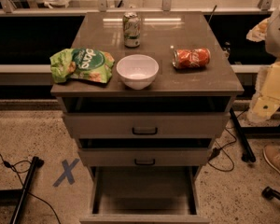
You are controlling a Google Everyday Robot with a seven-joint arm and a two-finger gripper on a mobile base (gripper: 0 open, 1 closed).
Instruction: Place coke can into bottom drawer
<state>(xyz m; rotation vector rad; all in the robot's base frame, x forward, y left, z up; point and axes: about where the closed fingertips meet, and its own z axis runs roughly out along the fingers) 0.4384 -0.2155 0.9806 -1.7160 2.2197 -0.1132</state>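
The coke can [191,58] lies on its side on the right part of the cabinet top [196,31], red-orange with white script. The bottom drawer [144,190] is pulled out at the cabinet's foot, and its flat floor is bare. My arm [270,87] stands at the right edge of the view, beside and clear of the cabinet. My gripper [257,30] is at its lower end, to the right of the coke can and apart from it.
A green-and-silver can [131,30] stands at the back middle of the top. A white bowl [137,71] and a green chip bag [81,65] sit at the front. Two upper drawers with black handles [144,131] are slightly open. Cables and stand legs lie on the floor.
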